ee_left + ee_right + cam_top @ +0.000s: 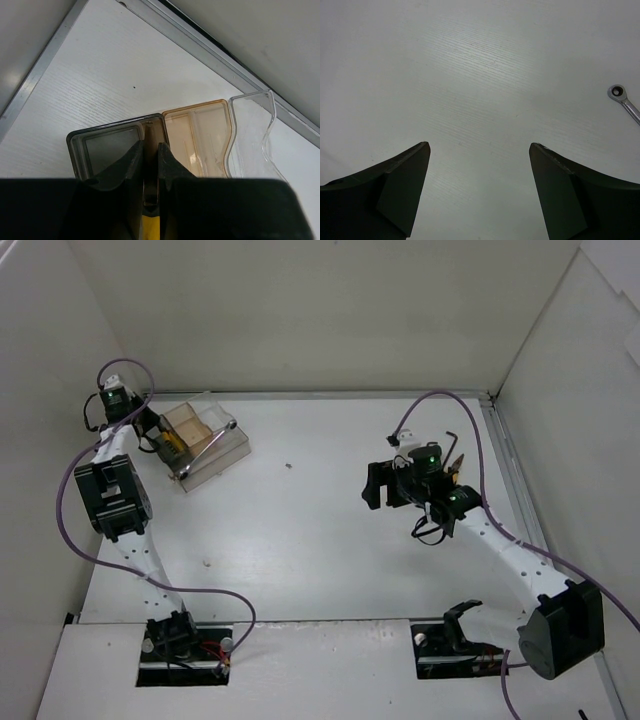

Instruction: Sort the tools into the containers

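Yellow-handled pliers (150,228) within left hand (150,146), over tray (202,131)

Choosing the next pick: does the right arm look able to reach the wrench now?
Probably yes. The right gripper is open and empty over the table, and the wrench lies flat off to its side, with nothing on it or around it.

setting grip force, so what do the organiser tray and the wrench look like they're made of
The organiser tray is probably glossy moulded plastic: the table shows through its clear and tan sections, and the grey one is tinted darker. The wrench is likely polished steel or a similar metal: bright silver, with a sharp glint on its ring end.
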You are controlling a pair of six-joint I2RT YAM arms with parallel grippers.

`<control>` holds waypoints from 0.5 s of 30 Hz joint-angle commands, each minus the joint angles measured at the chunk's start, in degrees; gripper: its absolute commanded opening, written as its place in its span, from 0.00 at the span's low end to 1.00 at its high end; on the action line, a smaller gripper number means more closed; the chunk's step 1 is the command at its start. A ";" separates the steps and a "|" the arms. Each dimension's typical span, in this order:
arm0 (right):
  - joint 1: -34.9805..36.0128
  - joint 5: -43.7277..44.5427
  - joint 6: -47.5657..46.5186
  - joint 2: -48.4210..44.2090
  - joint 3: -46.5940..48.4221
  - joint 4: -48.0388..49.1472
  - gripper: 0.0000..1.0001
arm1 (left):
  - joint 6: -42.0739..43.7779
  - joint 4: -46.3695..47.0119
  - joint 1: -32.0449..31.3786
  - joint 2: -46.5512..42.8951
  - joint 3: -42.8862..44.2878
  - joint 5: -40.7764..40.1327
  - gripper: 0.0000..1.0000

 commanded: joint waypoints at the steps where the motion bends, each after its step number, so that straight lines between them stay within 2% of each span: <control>1: -0.27 1.74 0.79 -1.61 2.42 2.29 0.78 | -0.58 1.82 0.73 -3.67 2.02 2.27 0.02; 6: -0.27 1.65 1.23 -2.40 1.98 2.38 0.78 | 0.03 -1.35 0.73 -3.67 2.38 3.23 0.06; 7: -0.36 1.74 1.23 -2.58 2.07 2.38 0.78 | 0.21 -1.88 0.73 -3.67 2.29 3.58 0.11; 9: -0.27 2.70 1.23 -3.02 2.24 2.47 0.79 | 0.39 -2.41 0.73 -3.67 2.46 4.37 0.15; 12: -0.45 3.75 1.40 -3.46 2.42 2.38 0.79 | 0.65 -2.94 0.73 -4.11 2.38 5.17 0.28; 15: -0.53 5.42 2.45 -3.72 2.51 2.38 0.79 | 0.56 -3.11 0.73 -5.60 1.33 5.43 0.56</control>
